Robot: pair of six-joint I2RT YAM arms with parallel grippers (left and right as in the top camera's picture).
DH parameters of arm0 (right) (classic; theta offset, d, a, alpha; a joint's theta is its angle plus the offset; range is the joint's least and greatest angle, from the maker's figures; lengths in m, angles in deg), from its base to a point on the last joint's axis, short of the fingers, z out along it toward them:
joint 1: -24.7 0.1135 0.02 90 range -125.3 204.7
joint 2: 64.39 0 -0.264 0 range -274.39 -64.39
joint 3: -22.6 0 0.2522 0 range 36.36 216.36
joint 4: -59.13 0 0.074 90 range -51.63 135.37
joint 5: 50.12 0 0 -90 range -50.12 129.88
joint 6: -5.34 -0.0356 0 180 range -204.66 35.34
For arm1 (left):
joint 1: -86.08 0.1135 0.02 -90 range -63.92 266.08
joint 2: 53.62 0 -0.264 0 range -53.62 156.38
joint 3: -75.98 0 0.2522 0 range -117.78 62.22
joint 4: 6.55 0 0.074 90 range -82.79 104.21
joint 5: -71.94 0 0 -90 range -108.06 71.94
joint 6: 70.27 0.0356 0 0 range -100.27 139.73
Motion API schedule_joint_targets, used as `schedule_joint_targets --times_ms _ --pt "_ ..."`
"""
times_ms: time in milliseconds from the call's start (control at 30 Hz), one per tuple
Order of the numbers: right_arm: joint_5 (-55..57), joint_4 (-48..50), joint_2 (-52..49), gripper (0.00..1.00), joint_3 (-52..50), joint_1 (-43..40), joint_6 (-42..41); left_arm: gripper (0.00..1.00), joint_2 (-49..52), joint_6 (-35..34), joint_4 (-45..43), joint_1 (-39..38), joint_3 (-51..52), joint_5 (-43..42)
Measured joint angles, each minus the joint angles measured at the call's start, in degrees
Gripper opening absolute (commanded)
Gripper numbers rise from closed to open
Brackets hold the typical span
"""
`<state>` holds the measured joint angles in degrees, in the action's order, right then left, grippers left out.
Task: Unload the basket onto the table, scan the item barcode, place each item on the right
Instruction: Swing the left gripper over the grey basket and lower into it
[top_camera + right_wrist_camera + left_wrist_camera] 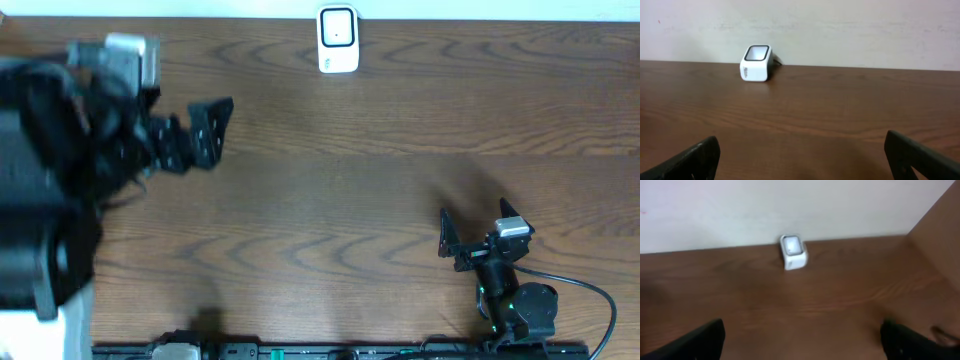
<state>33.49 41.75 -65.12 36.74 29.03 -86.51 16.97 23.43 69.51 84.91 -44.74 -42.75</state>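
Note:
No item or barcode shows in any view. A small white scanner [338, 40] with a dark-rimmed window stands at the table's far edge, in the middle; it also shows as the scanner [793, 252] and the scanner [756, 63]. My left gripper [218, 132] hovers at the far left, well to the left of the scanner, open and empty. My right gripper [473, 209] is at the near right, open with nothing between its fingers. In both wrist views the left gripper [801, 340] and the right gripper [800, 155] show only bare wood between wide-set black fingertips.
The brown wooden table [330, 200] ends at a pale wall [840, 30] just behind the scanner. The left arm's dark bulk [40, 180] fills the left edge of the overhead view. A black rail [340, 351] runs along the front edge, and the right arm's cable [590, 290] loops at the near right.

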Motion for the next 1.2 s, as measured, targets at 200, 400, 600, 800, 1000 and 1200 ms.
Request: schedule_joint_targets --times_ms 200,400,600,800,1000,1200 --pt "0.02 0.00 0.00 0.99 0.00 0.00 0.00 0.98 7.19 2.32 2.80 2.38 -8.48 15.45" --pt "0.00 0.00 0.00 0.99 0.00 0.00 0.00 0.98 9.16 -1.25 3.93 13.42 -8.81 27.61" --pt "0.00 0.00 0.00 0.99 0.00 0.02 0.00 0.98 11.80 -5.22 3.48 27.45 -8.81 31.52" --pt "0.00 0.00 0.00 0.99 0.00 0.02 0.00 0.98 12.15 -6.49 4.35 30.56 -8.81 32.24" --pt "0.00 0.00 0.00 0.99 0.00 0.02 0.00 0.98 12.15 -6.19 3.78 31.08 -8.81 33.05" --pt "0.00 0.00 0.00 0.99 0.00 0.02 0.00 0.98 14.25 -5.38 3.58 33.48 -8.28 42.69"
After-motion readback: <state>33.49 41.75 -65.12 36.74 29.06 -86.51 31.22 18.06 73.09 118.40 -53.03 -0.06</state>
